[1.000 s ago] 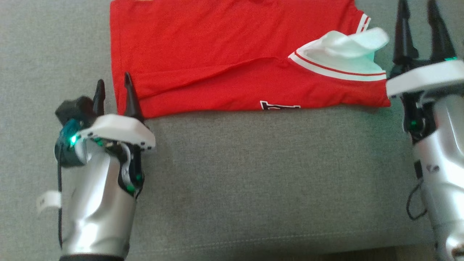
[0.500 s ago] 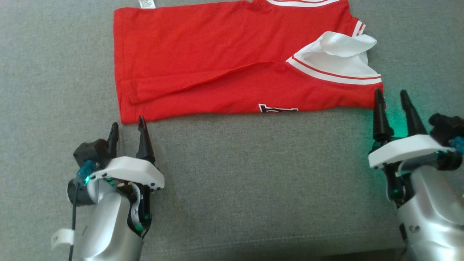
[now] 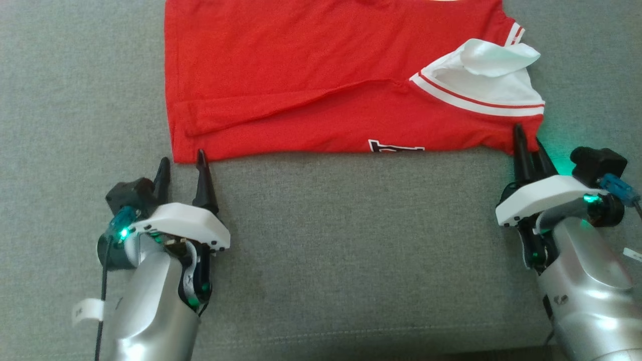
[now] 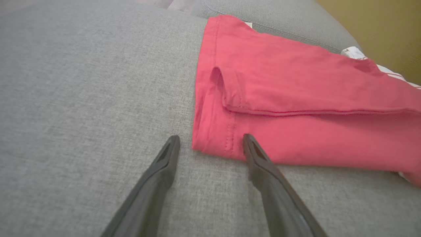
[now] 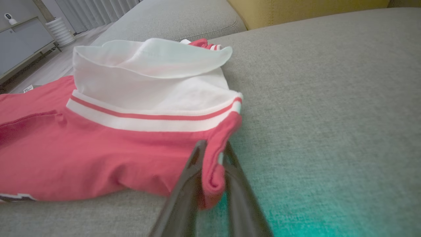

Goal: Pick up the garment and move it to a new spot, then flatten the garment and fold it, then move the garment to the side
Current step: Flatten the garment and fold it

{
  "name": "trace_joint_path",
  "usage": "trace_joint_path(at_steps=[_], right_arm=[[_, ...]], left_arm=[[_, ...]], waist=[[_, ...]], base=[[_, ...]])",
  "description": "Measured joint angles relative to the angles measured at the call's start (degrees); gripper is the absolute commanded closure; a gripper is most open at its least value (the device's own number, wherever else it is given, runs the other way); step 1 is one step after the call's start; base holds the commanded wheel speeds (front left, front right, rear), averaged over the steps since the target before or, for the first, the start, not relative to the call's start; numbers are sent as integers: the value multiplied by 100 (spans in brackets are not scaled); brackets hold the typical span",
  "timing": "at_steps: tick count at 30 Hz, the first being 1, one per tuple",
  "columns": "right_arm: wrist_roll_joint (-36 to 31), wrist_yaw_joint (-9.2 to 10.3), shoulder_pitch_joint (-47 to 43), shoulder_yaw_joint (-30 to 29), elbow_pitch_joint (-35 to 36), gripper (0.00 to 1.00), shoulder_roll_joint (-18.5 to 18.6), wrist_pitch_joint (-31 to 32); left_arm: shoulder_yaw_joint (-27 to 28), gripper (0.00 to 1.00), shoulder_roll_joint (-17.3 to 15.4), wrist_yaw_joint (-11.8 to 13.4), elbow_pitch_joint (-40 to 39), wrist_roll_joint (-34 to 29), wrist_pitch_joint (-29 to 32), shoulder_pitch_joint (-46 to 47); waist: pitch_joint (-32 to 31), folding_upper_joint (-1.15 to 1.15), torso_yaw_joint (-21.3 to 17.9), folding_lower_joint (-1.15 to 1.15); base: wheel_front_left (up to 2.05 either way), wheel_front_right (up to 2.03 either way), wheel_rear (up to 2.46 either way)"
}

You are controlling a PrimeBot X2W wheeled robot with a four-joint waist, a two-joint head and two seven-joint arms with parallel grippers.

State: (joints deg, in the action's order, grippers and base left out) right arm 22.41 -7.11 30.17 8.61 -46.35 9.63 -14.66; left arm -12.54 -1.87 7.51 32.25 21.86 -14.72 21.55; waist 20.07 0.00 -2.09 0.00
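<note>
From the head view, the garment (image 3: 311,75) lies flat on a grey sofa cushion (image 3: 351,250), at the far side of the seat. It is red and folded into a wide band. A raised fold runs across its middle, and dark lettering (image 3: 396,147) peeks out at the near edge. At its right end a white panel (image 3: 481,80) with a red stripe stands up in a loose curl. The left gripper (image 3: 182,159) rests at the garment's near left corner, its fingers spread apart and holding nothing. The right gripper (image 3: 528,136) sits at the near right corner with its fingers drawn close together. A broad stretch of bare cushion lies between the two arms and the seat's front seam.

The left wrist view shows the stitched hem corner lying between the parted fingers. The right finger's tip is at the garment's near edge and the left one is on bare fabric. Open cushion spreads to the left.

In the right wrist view, the fingers are pinched on the red corner just below the striped band, with a roll of cloth squeezed between them. A green glow tints the cushion beside them. Bare cushion extends to the right up to a yellow cushion (image 5: 296,10), and a cabinet (image 5: 19,36) stands beyond on the left.
</note>
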Motion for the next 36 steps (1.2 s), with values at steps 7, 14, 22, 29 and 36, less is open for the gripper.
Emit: trace_joint_path(at_steps=[7,14,22,29,36], right_arm=[[80,0,12,118,85,100,1,0],[141,0,12,231,210,100,1,1],[267,0,10,243,388,100,11,2],[360,0,34,240,483,100,69,2],[594,-1,99,361,342,100,188,2]], left_arm=[[-22,0,-4,-149,250,151,-57,132],[-178,67,-43,-222,728,287,-143,424],[-519,100,-148,-558,1247,773,-151,752],[-255,100,10,-552,902,673,3,539],[468,100,21,-558,506,207,3,333]], waist=[[14,0,-60,0],[31,0,-128,0],[-76,0,-135,0],[-419,0,-74,0],[-1060,0,-43,0]], base=[[0,0,0],[0,0,0],[0,0,0],[0,0,0],[0,0,0]])
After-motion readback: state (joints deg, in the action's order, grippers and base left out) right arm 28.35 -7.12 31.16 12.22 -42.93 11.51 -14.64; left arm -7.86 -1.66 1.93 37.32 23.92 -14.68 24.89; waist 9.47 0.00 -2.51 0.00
